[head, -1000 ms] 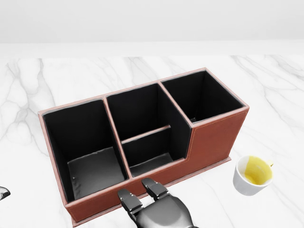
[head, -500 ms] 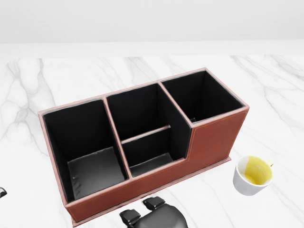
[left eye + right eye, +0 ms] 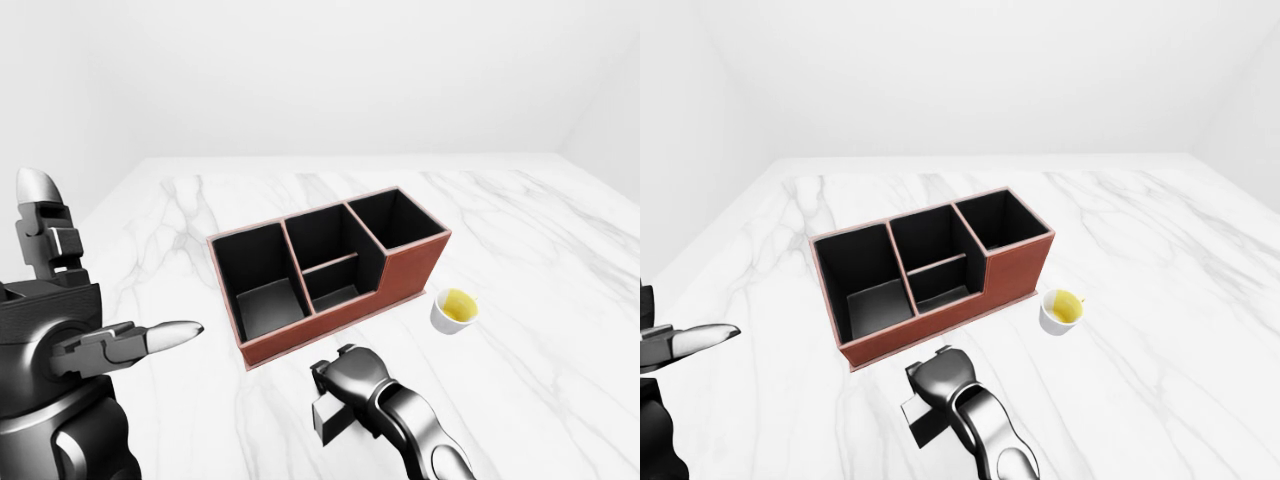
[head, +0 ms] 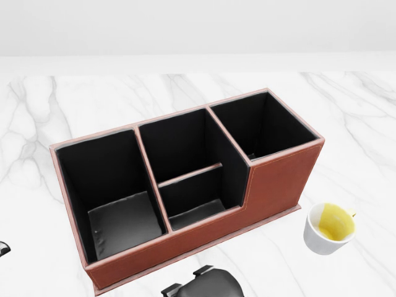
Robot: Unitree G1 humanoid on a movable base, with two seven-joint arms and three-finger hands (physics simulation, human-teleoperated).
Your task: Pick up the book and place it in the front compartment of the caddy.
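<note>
The caddy [image 4: 272, 182] is a red-brown leather box with black compartments, standing askew on the white marble table. Its low compartment [image 4: 192, 207] lies on the side nearest the bottom of the head view. My right hand [image 3: 335, 390] is below the caddy in the left-eye view, its fingers curled round the top of a dark flat book [image 3: 328, 420] that hangs tilted under it. In the head view only the hand's knuckles [image 4: 204, 286] and a little of its fingers show at the bottom edge. My left hand [image 3: 95, 300] is open and empty at the far left, well apart from the caddy.
A white cup [image 4: 328, 228] with a yellow inside stands to the right of the caddy's right end. The marble table [image 3: 530, 230] runs to plain white walls at the top of the views.
My right hand has drawn back toward the bottom edge of the head view, away from the caddy; less of its fingers shows there now. The caddy and the cup have not moved.
</note>
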